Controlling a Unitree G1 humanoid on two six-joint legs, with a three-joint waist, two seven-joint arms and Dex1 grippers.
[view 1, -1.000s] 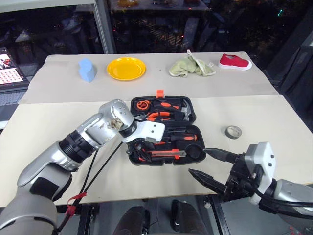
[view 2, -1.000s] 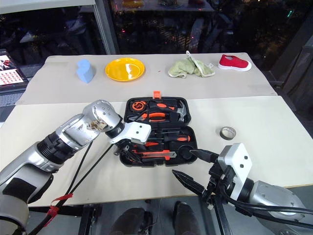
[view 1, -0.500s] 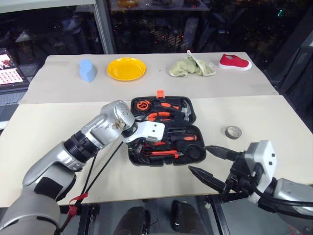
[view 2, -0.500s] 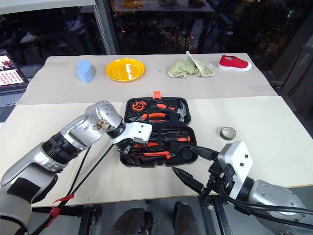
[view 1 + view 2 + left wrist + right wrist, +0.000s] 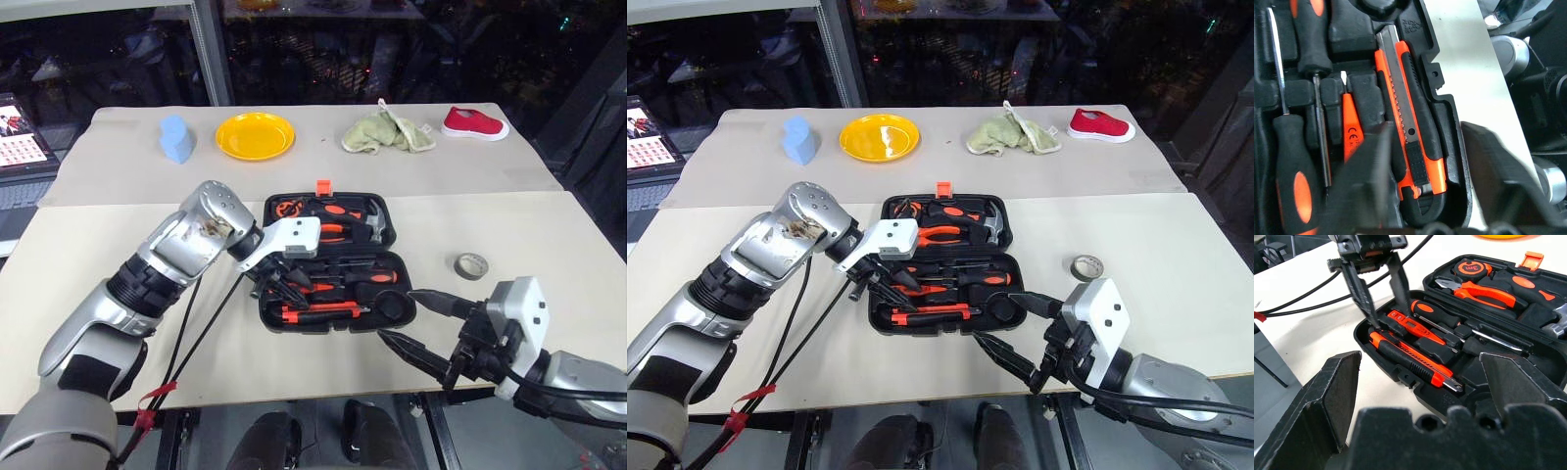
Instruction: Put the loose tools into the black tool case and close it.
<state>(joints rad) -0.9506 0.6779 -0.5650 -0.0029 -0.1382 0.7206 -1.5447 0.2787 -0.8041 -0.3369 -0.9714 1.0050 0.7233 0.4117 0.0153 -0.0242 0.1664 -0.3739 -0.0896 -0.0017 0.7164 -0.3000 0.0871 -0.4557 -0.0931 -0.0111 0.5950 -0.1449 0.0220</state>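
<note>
The black tool case (image 5: 392,306) lies open at the table's middle. Its front half holds two long screwdrivers (image 5: 358,276), a slim orange tester screwdriver (image 5: 1411,326) and the orange-and-black utility knife (image 5: 1410,122), each in a recess. Pliers and a hammer sit in the back half. My left gripper (image 5: 1391,313) hovers just above the case's front-left corner, open, with nothing between its fingers (image 5: 1366,186). The grey tape roll (image 5: 469,264) lies on the table to the right of the case. My right gripper (image 5: 396,315) hangs open by the case's front-right corner.
Along the far edge of the table are a blue object (image 5: 176,139), a yellow plate (image 5: 255,135), a green cloth (image 5: 387,132) and a red shoe (image 5: 474,122). Black cables (image 5: 196,323) trail from my left arm over the table's front left.
My left gripper has lifted a little off the case's front-left corner and its wrist has turned. The utility knife stays in its recess. The right gripper has kept still.
</note>
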